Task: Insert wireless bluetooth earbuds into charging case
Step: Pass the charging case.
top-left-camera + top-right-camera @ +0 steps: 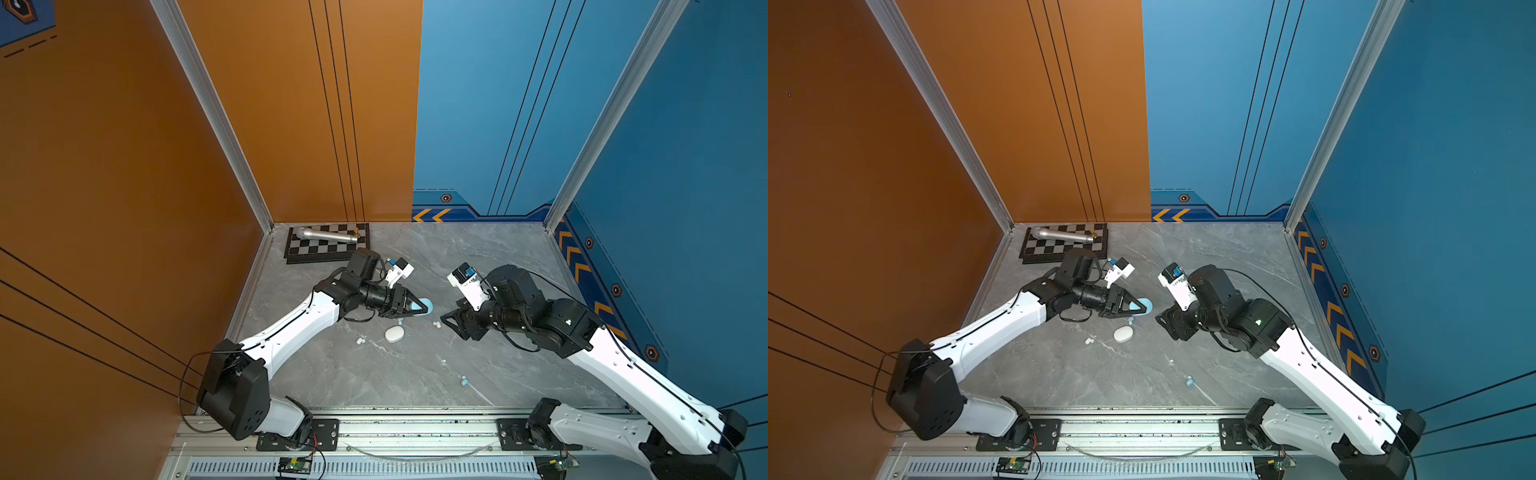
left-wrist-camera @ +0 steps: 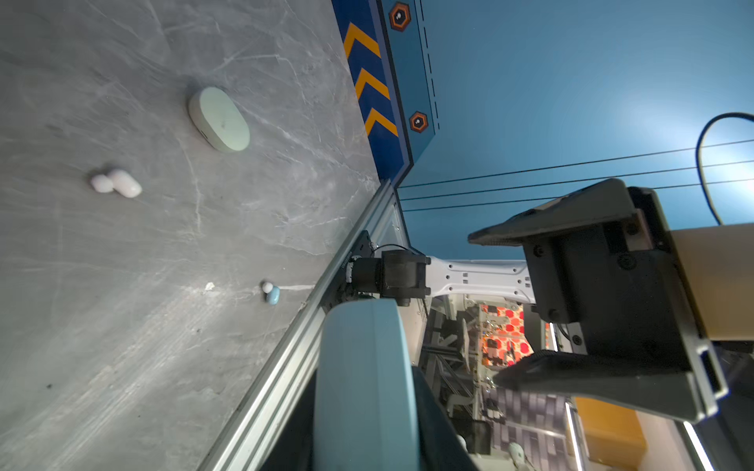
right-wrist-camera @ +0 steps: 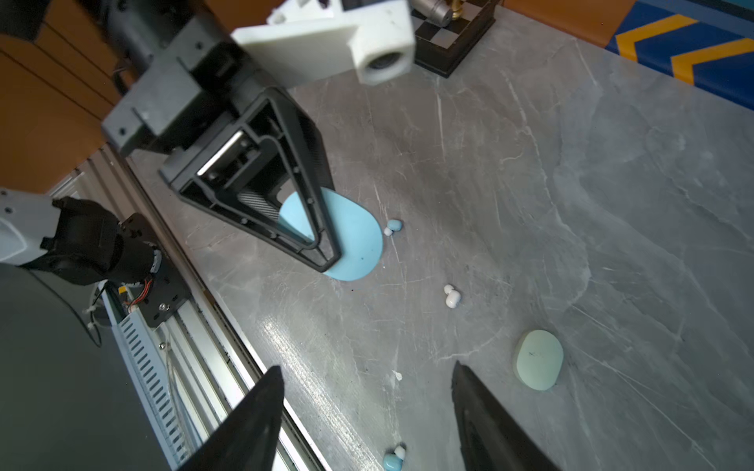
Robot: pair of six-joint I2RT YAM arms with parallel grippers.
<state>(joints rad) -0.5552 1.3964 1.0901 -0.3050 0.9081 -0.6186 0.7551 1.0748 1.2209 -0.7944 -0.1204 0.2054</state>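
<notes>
My left gripper (image 1: pixel 423 309) is shut on a pale blue oval charging case (image 1: pixel 428 306), held edge-on well above the table; the case also shows in the left wrist view (image 2: pixel 367 387) and the right wrist view (image 3: pixel 359 240). A pale blue earbud (image 3: pixel 393 225) lies on the table below it. A pale mint case (image 1: pixel 395 334) lies shut on the table. A white earbud pair (image 1: pixel 359 340) lies to the left of it, another pair (image 1: pixel 436 324) to its right. One blue earbud (image 1: pixel 464 380) lies near the front. My right gripper (image 3: pixel 366 367) hangs open and empty.
A chessboard (image 1: pixel 332 249) with a silver microphone (image 1: pixel 324 235) on it sits in the back left corner. A small white speck (image 3: pixel 398 375) lies on the grey table. The metal rail (image 1: pixel 395 415) runs along the front edge. Walls close three sides.
</notes>
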